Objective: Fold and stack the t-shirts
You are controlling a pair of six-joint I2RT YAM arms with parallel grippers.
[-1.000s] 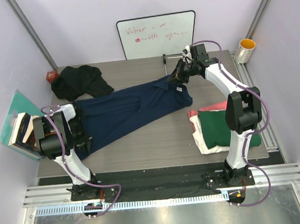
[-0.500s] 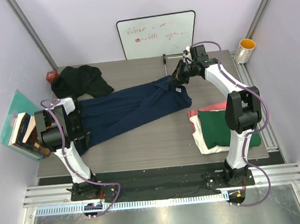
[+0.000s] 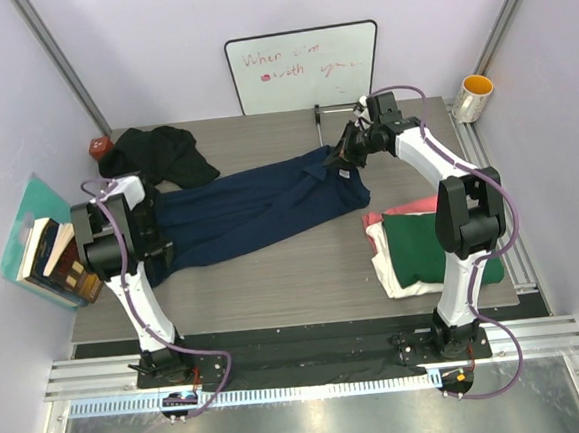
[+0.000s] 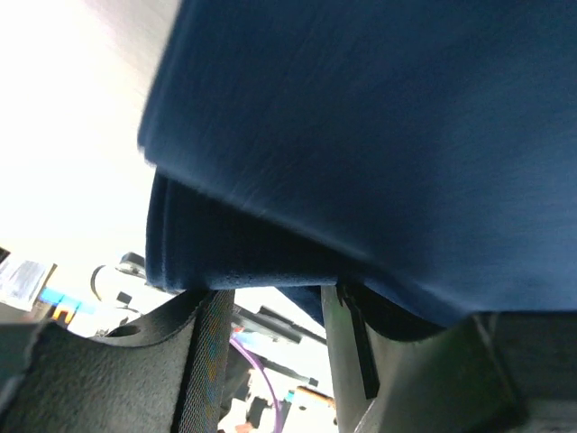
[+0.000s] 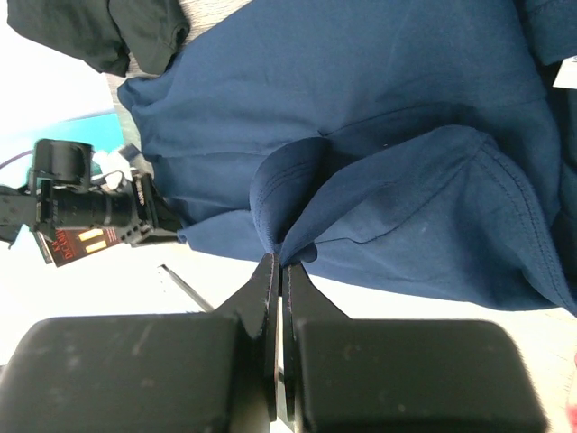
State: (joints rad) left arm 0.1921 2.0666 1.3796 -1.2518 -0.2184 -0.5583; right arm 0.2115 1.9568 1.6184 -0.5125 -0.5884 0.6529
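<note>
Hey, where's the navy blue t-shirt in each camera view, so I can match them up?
Top external: navy blue t-shirt stretched diagonally across the middle.
Left wrist: fills the upper right.
Right wrist: fills most of the frame.
Shared landmark: black t-shirt, top-left in right wrist; absent from left wrist.

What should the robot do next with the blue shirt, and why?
Probably the left gripper should draw back from the navy shirt: its jaws stand apart with the hem draped across them, the right gripper pinches a fold at the other end, and the shirt lies stretched out on the table.
</note>
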